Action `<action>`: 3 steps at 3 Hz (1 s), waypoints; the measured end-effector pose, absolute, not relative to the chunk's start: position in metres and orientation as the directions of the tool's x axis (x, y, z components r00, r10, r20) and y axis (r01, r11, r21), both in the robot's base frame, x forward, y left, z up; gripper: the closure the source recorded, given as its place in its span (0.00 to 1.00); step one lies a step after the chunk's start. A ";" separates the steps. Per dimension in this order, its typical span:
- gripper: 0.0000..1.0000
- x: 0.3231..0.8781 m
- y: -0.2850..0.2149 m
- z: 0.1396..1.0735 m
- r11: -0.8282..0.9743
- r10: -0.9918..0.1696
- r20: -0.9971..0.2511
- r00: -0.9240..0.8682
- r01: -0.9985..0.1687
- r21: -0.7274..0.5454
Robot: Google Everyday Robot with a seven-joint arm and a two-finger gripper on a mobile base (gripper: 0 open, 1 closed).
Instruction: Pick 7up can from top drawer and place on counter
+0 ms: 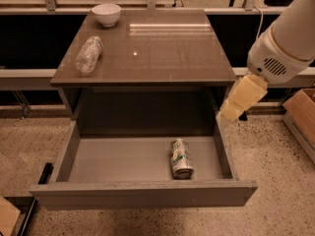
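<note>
The 7up can (pixel 180 158) lies on its side on the floor of the open top drawer (pixel 123 159), toward the right front, with its silver end facing the front panel. The counter (pixel 157 48) is the glossy grey-brown top of the cabinet above the drawer. My gripper (pixel 240 100) is the beige end of the white arm (pixel 285 38). It hangs at the right of the cabinet, by the drawer's back right corner, above and to the right of the can and apart from it. It holds nothing that I can see.
A clear plastic bottle (pixel 89 54) lies on the counter's left side. A white bowl (pixel 106 14) stands at its back left. A cardboard box (pixel 301 117) sits on the floor at the right. A dark bar (pixel 37 193) lies on the floor by the drawer's left front.
</note>
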State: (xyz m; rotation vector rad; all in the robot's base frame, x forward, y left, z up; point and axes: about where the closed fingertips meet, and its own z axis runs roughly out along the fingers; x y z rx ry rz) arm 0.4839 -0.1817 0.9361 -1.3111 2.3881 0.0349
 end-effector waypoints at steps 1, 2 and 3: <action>0.00 0.484 -0.181 0.937 0.620 -0.754 -0.383 -0.534 -0.771 -0.146; 0.00 0.497 -0.166 0.921 0.650 -0.713 -0.418 -0.564 -0.755 -0.091; 0.00 0.515 -0.131 0.895 0.671 -0.671 -0.437 -0.599 -0.742 -0.014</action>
